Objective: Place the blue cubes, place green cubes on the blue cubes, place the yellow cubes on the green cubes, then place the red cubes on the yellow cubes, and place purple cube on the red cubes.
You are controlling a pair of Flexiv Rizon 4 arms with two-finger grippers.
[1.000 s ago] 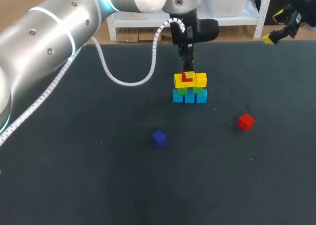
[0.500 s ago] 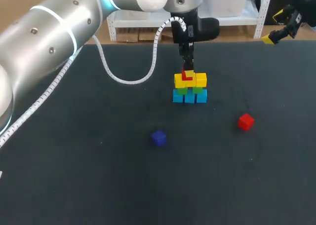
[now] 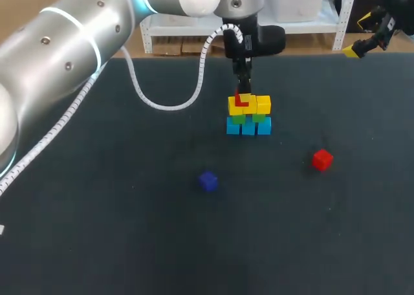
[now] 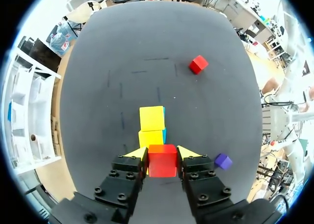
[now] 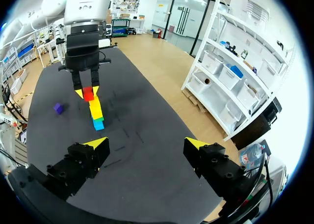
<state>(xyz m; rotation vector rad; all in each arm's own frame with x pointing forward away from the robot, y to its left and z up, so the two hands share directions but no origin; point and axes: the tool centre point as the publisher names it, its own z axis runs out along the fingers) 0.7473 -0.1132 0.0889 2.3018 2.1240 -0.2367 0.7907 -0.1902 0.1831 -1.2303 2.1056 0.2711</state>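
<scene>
A stack stands at the table's far middle, with a row of blue cubes [image 3: 248, 127] at the bottom, green cubes [image 3: 250, 118] on them and yellow cubes [image 3: 259, 105] on top. My left gripper [image 3: 243, 96] points straight down over the stack's left end, shut on a red cube [image 3: 242, 101] at the yellow row's top. Whether that cube rests on the row I cannot tell. In the left wrist view the red cube [image 4: 162, 160] sits between the fingers, with the yellow cubes [image 4: 151, 118] just ahead. A second red cube [image 3: 322, 159] lies loose at the right. A purple cube [image 3: 207, 181] lies nearer the front. My right gripper [image 5: 147, 145] is open and empty at the far right edge.
The dark table mat [image 3: 116, 211] stretches around the stack. The left arm's white coiled cable [image 3: 162, 104] hangs over the mat left of the stack. The right wrist view shows the stack [image 5: 96, 114] and the purple cube [image 5: 58, 108] far ahead of its fingers.
</scene>
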